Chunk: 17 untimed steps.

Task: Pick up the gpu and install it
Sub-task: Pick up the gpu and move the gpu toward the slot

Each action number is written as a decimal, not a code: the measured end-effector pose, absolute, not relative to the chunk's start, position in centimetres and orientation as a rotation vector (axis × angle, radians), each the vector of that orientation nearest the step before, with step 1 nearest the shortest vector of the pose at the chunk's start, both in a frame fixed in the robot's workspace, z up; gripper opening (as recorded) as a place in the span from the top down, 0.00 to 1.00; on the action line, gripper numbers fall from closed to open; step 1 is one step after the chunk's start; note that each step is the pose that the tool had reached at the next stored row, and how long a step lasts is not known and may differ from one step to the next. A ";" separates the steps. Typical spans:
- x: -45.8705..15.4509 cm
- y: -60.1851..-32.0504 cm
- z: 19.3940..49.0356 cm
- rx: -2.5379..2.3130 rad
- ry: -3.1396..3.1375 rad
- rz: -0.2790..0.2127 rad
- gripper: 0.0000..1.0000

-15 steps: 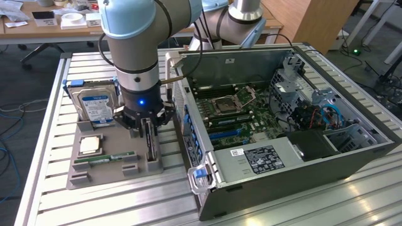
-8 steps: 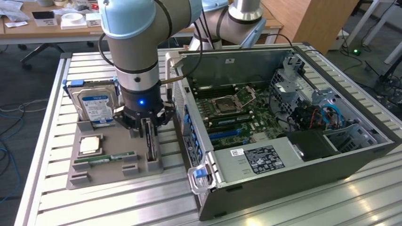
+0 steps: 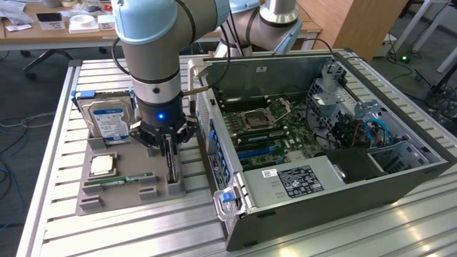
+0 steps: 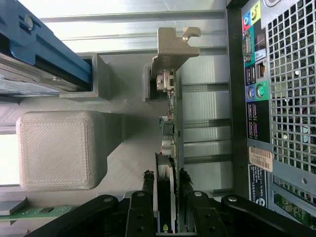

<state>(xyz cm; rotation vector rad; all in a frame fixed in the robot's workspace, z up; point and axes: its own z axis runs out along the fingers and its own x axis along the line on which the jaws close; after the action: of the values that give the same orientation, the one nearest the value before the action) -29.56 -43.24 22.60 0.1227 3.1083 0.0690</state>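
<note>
**Exterior view.** You saw the gripper [image 3: 168,143] pointing straight down over the grey holder tray [image 3: 107,201], which lay at 9 o'clock of the open computer case [image 3: 343,193]. The gpu [image 3: 171,168] stood on edge in the tray's slot, directly beneath the gripper. The hard drive [image 3: 107,118] sat at 10 o'clock of the gripper and the RAM stick [image 3: 117,180] at 8 o'clock.

**Wrist view.** You saw the gripper [image 4: 167,178] partly closed, with one of its fingers [image 4: 148,185] on each face of the gpu [image 4: 170,143]. The silver bracket [image 4: 173,47] was at the card's far end.
</note>
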 end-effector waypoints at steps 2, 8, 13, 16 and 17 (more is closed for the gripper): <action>-29.6 -43.2 22.6 0.123 3.108 0.069 0.67; -29.6 -43.2 22.6 0.123 3.108 0.069 0.67; -29.6 -43.2 22.6 0.123 3.108 0.069 0.74; -29.6 -43.2 22.6 0.123 3.108 0.069 0.74; -29.6 -43.2 22.6 0.123 3.108 0.069 0.74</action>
<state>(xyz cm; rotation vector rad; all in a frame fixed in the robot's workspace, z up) -29.56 -43.24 22.60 0.1226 3.1084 0.0689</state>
